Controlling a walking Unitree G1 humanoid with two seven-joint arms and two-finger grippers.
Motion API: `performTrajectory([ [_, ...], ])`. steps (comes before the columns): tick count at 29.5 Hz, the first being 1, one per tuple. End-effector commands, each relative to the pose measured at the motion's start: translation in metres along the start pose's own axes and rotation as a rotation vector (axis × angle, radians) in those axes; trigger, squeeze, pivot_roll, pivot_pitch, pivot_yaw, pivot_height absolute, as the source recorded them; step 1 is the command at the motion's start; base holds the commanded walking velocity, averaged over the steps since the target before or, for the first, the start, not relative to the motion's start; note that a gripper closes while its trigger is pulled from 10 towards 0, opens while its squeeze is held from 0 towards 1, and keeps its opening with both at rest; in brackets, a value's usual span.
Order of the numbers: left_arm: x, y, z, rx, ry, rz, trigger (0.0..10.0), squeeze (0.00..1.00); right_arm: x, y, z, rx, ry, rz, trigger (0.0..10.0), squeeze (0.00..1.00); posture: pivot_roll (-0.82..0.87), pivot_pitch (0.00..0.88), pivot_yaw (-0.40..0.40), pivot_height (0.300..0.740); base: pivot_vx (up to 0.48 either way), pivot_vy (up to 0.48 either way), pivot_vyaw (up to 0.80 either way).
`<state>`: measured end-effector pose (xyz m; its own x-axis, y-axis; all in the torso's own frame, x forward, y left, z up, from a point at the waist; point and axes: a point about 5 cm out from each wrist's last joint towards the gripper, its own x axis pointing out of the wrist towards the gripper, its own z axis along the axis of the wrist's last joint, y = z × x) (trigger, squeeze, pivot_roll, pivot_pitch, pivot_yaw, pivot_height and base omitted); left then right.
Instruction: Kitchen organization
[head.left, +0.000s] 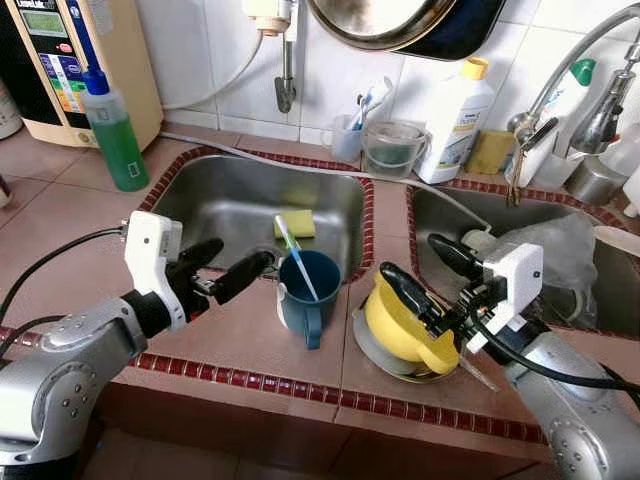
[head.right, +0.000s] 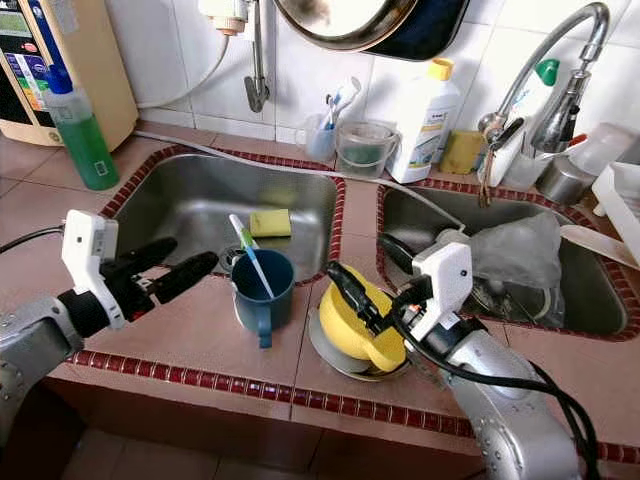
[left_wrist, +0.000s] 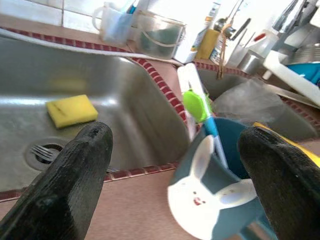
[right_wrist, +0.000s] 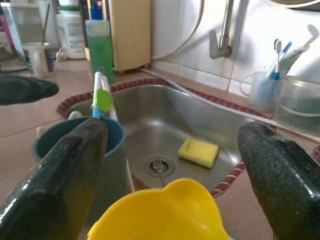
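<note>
Reaching toward the blue mug (head.left: 307, 292) from its left, left gripper (head.left: 232, 268) has fingers spread apart, holding nothing, tips just short of the mug wall. Mug stands upright on the tiled counter (head.left: 90, 260) strip at the front edge of the left sink (head.left: 250, 205), handle facing the robot, toothbrush (head.left: 296, 258) leaning inside it; left wrist view shows a white bunny figure on the mug side. Right gripper (head.left: 430, 280) also spread wide, empty, one finger lying over the yellow bowl (head.left: 405, 328), the other out over the right sink (head.left: 520, 225). Bowl sits tilted on a metal plate (head.left: 378, 350) just beside the mug, on the divider between the two sinks. Yellow sponge (head.left: 295, 223) and a fork (right_wrist: 158, 165) at the drain lie in the left sink. Green soap bottle (head.left: 112, 130) back left, well apart.

Step looks like approach before grasp, nothing lifted yet. Next move likely: left fingers advance to straddle the mug body and close; keep clear of the toothbrush so it doesn't tip out. Right fingers need to settle around the bowl rim; bowl is tilted and may slide on the plate
</note>
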<state>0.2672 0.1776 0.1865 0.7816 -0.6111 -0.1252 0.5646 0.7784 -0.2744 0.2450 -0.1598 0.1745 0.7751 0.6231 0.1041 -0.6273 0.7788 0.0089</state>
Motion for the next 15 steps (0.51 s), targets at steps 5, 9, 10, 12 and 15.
performTrajectory([
  [5,0.011,-0.012,0.005,0.005,0.013,-0.002,10.0,0.0,-0.003,0.001,0.005,-0.002,0.0,0.024,10.0,0.0,0.08,0.0,-0.046,0.74,0.0,0.0,0.0],
  [9,0.02,-0.018,0.003,-0.01,0.018,0.021,10.0,0.0,-0.001,0.002,0.006,0.0,-0.005,0.021,10.0,0.0,0.08,0.0,-0.044,0.74,0.0,0.0,0.0],
  [10,0.021,-0.018,0.003,-0.019,0.021,0.021,10.0,0.0,-0.001,0.003,0.006,0.0,-0.006,0.021,10.0,0.0,0.08,0.0,-0.044,0.74,0.0,0.0,0.0],
  [12,0.023,-0.019,0.001,-0.038,0.029,0.03,10.0,0.0,-0.001,0.004,0.006,0.001,-0.006,0.022,10.0,0.0,0.08,0.0,-0.044,0.74,0.0,0.0,0.0],
  [15,0.027,-0.023,-0.003,-0.036,0.048,0.031,10.0,0.0,-0.001,0.005,0.006,0.003,-0.008,0.023,10.0,0.0,0.07,0.0,-0.04,0.74,0.0,0.0,0.0],
])
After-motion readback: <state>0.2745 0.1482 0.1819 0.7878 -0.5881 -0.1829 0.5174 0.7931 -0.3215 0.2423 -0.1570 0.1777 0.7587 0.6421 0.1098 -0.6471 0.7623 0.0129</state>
